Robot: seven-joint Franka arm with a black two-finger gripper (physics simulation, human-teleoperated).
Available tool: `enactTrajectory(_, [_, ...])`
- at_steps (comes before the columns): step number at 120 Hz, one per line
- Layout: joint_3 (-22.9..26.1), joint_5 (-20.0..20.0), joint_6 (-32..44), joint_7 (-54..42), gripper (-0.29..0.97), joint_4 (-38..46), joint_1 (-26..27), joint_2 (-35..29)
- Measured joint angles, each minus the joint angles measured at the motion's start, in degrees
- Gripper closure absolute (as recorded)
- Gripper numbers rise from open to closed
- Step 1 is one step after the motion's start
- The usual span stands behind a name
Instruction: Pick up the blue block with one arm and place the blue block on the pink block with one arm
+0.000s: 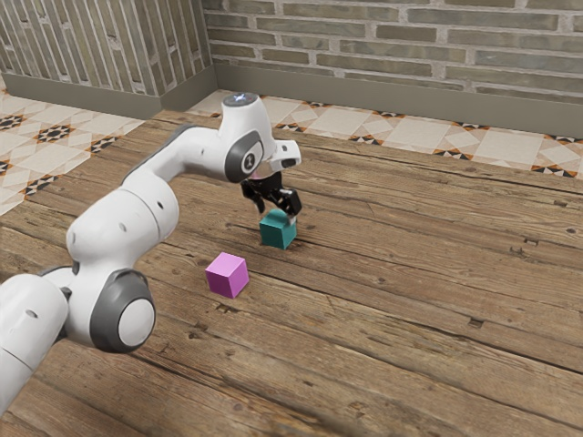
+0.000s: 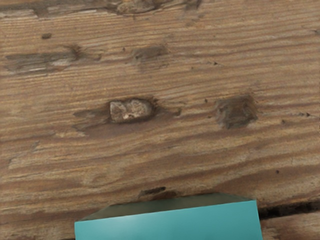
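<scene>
The blue block, teal in colour, rests on the wooden table. My black gripper hangs right over it, open, with its fingertips spread about a block's width apart at the block's top edges. In the wrist view the blue block lies just under my hand, its top face lit and the table planks beyond it. The pink block sits on the table a short way toward the front and the exterior view's left of the blue one, apart from it.
The wooden table stretches wide toward the exterior view's right and front. My white arm reaches in from the exterior view's lower left, passing behind the pink block. A brick wall and tiled floor lie beyond the table.
</scene>
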State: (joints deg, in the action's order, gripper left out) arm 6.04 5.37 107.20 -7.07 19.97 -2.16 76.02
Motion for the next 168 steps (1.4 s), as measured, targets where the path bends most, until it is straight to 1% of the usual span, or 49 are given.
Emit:
enactTrajectory(38, [0.03,0.0,2.0,-0.14,0.0,0.7,-0.04,1.1])
enactTrajectory(86, [0.03,-0.01,-0.58,0.31,0.0,0.59,-0.14,1.08])
enactTrajectory(136, [0.19,-0.01,2.8,0.5,0.0,0.76,-0.13,1.88])
enactTrajectory(168, [0.12,-0.01,2.17,0.56,0.0,0.58,-0.13,1.69])
